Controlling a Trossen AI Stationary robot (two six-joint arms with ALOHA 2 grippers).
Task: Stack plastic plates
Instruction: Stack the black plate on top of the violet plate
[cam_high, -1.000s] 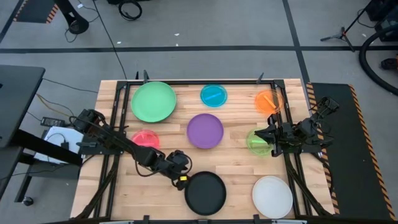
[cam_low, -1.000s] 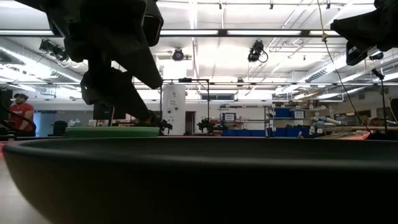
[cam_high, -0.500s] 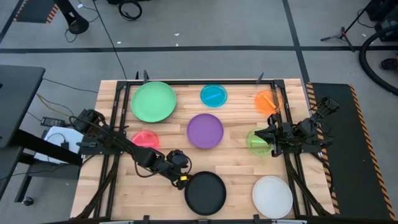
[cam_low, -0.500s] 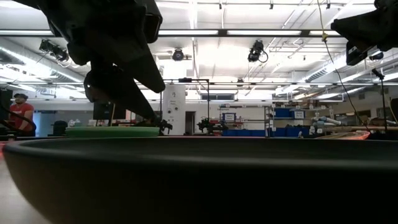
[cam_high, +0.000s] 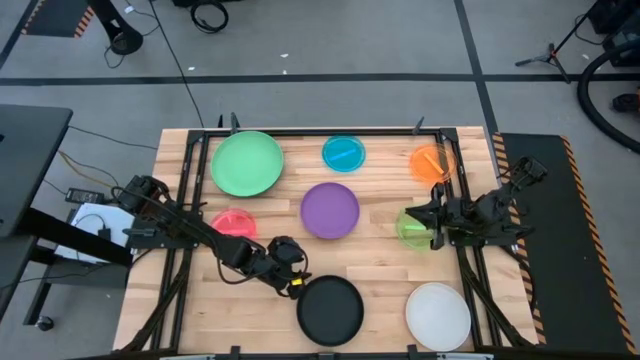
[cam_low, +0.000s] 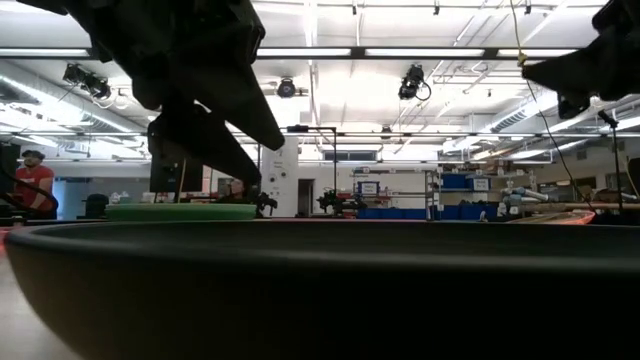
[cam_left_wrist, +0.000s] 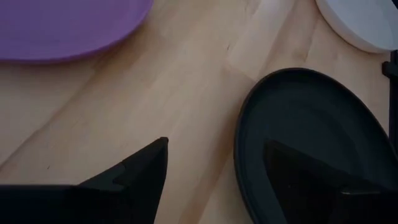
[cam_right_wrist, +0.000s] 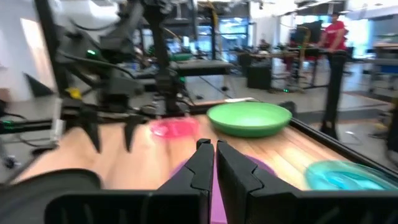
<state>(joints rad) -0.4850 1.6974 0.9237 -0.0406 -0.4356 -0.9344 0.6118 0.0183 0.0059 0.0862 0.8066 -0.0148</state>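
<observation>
Nearest the front edge of the wooden counter (cam_high: 380, 270) lie the black plate (cam_high: 330, 310) and, to its right, the white plate (cam_high: 438, 315), well apart from each other. Just beside the black plate's rim, on its left, hovers the left end effector (cam_high: 290, 283); in the left wrist view its two dark fingers (cam_left_wrist: 146, 168) stand spread open with nothing between them, one over bare wood and the other over the black plate's edge. Farther back, the purple plate (cam_high: 330, 211) sits in the middle of the counter, with the small red plate (cam_high: 234, 223) to its left, partly under the left arm, and the small lime plate (cam_high: 414, 227) to its right. The right end effector (cam_high: 432, 222) hangs over the lime plate; in the right wrist view its fingers (cam_right_wrist: 205, 163) are pressed together and hold nothing. Along the far edge lie the large light green plate (cam_high: 247, 164), the small translucent blue plate (cam_high: 344, 153) and the small orange plate (cam_high: 432, 163), each apart from the next.
</observation>
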